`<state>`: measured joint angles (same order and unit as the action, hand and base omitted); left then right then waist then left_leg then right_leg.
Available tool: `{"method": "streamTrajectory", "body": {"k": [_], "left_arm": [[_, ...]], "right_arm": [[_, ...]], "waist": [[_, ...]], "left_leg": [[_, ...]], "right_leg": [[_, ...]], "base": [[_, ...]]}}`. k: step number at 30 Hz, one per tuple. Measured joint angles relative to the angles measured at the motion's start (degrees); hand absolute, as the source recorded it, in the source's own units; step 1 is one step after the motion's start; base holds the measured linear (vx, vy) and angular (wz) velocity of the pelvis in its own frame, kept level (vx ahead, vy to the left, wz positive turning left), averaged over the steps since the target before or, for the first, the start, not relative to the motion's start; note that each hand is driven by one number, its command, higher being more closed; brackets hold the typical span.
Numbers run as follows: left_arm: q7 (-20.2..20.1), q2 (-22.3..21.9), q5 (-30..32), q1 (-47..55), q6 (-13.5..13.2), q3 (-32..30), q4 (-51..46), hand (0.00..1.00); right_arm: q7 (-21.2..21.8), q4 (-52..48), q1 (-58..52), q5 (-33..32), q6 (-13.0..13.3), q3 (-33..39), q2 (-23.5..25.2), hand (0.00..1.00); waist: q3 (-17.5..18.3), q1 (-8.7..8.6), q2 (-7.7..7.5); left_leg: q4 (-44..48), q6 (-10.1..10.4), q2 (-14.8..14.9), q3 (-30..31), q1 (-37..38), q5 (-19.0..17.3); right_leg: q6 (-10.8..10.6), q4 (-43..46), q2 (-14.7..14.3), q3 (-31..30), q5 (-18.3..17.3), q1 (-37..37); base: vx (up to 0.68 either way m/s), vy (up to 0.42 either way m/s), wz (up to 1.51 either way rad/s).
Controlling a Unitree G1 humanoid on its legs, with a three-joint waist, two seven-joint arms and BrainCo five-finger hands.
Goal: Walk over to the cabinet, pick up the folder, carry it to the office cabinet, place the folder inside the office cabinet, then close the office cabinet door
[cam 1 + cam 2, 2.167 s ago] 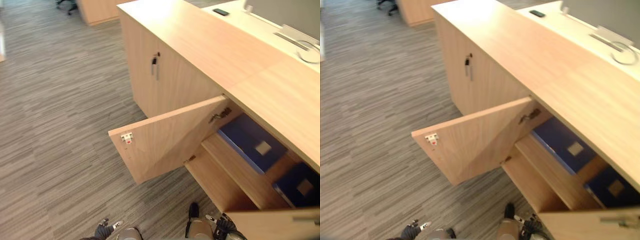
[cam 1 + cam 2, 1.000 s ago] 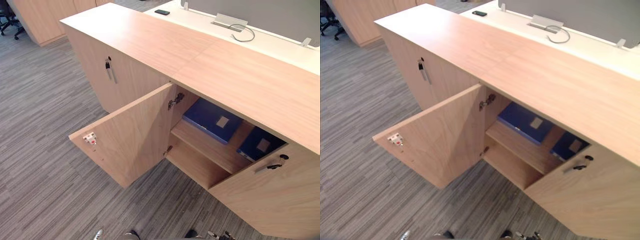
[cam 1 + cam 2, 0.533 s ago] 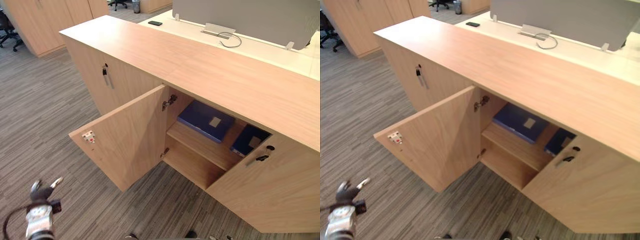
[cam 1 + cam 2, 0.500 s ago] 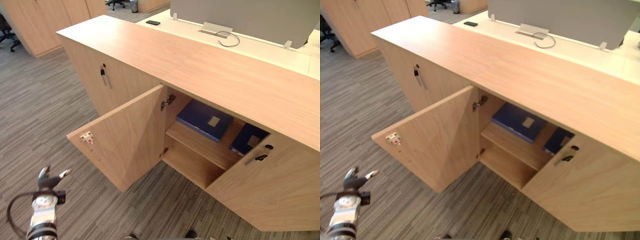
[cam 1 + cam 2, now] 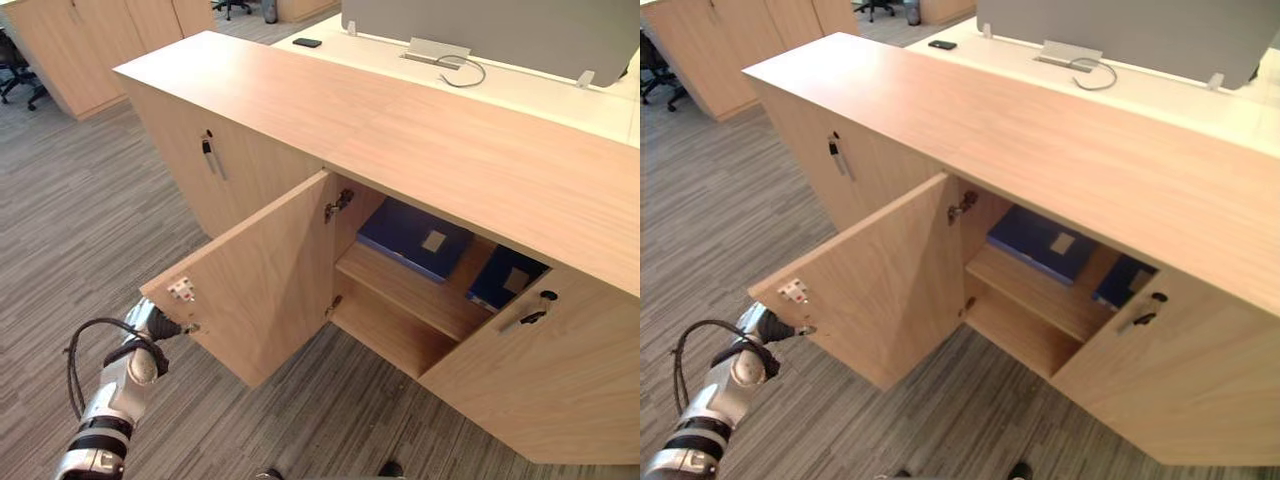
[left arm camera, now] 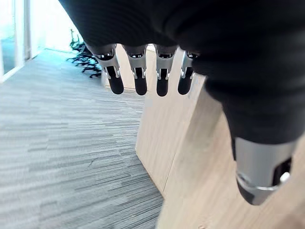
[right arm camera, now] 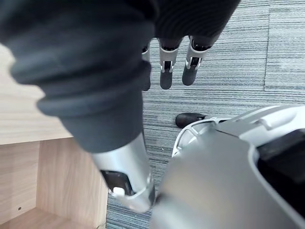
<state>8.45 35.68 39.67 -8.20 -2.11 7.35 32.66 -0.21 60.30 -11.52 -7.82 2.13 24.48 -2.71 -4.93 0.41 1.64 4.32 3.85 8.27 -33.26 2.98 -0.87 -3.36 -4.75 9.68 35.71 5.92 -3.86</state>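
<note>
A low wooden cabinet stands before me with its left door swung wide. On its upper shelf lie a blue folder and a second blue folder to its right. My left hand reaches to the open door's free edge, just below the small white latch; its fingers are straight and hold nothing, with the door's wood right beside them. My right hand hangs by my side over the carpet, fingers relaxed and empty.
The right door is closed, a key in its lock. A closed cabinet door with a handle is further left. Behind the cabinet is a white desk with a phone. Grey carpet stretches to the left.
My left arm has come up and forward from the lower left until the hand is at the open door's free edge. The view has shifted slightly.
</note>
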Motion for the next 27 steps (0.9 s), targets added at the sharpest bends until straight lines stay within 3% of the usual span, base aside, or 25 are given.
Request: {"method": "streamTrajectory", "body": {"k": [5, 9, 13, 18, 20, 27], "left_arm": [[-1.07, 3.36, 4.84, 4.39, -4.20, 11.05, -5.52, 0.00], [-2.71, 2.90, 5.49, 8.22, -7.75, 19.62, -12.53, 0.00], [-6.21, -2.02, 2.13, 9.68, -13.21, 30.61, -22.04, 0.00], [-9.49, -8.66, -0.78, 6.83, -20.24, 40.91, -25.66, 0.00], [-10.34, -10.87, -0.79, 6.47, -20.82, 43.11, -25.64, 0.00], [-10.40, -14.36, -3.02, 4.62, -20.43, 44.41, -23.84, 0.00]], "right_arm": [[-0.15, 0.13, -0.72, 0.19, 0.47, -1.47, -0.50, 0.00], [-0.41, 0.21, -0.68, 2.41, 1.19, -1.57, -0.57, 0.00], [-0.89, 0.72, -0.16, 4.57, 1.48, -1.62, -0.57, 0.00], [-1.26, 2.57, 2.05, 6.26, 1.50, -2.21, -0.59, 0.00], [-1.65, 2.71, 2.39, 6.79, 1.50, -3.67, -0.87, 0.00], [-2.58, 2.78, 3.51, 6.81, 1.45, -8.37, -1.95, 0.00]], "waist": [[1.21, -0.10, -0.06], [1.73, -0.54, -0.23], [2.57, -1.48, -0.39], [3.01, -3.22, -0.41], [3.19, -3.89, -0.54], [3.37, -3.88, -1.03]], "left_leg": [[-0.12, -0.21, -0.59, 0.16, -0.77, -0.10], [-0.16, -0.46, -1.06, 0.47, -0.95, -0.09], [-0.42, -0.56, -1.53, 0.63, -1.01, -0.08], [-0.65, -0.58, -1.48, 1.15, -1.00, -0.06], [-0.89, -0.64, -1.51, 1.21, -1.00, -0.02], [-1.18, -0.91, -1.84, 2.01, -0.92, 0.18]], "right_leg": [[-0.04, -0.03, 0.57, -0.22, 0.57, 0.93], [-0.31, -0.02, 1.05, -0.13, 0.97, 1.01], [-0.49, -0.01, 1.41, -0.13, 1.09, 1.17], [-0.48, -0.02, 1.17, -0.11, 1.08, 1.18], [-0.47, -0.01, 1.11, -0.09, 1.08, 0.99], [-0.45, -0.06, 1.31, 0.45, 1.08, 0.94]], "base": [[-0.07, -0.002, -0.01], [-0.04, -0.006, 0.03], [0.00, 0.000, 0.00], [0.01, -0.046, -0.01], [0.02, -0.039, 0.00], [-0.03, -0.027, 0.04]]}}
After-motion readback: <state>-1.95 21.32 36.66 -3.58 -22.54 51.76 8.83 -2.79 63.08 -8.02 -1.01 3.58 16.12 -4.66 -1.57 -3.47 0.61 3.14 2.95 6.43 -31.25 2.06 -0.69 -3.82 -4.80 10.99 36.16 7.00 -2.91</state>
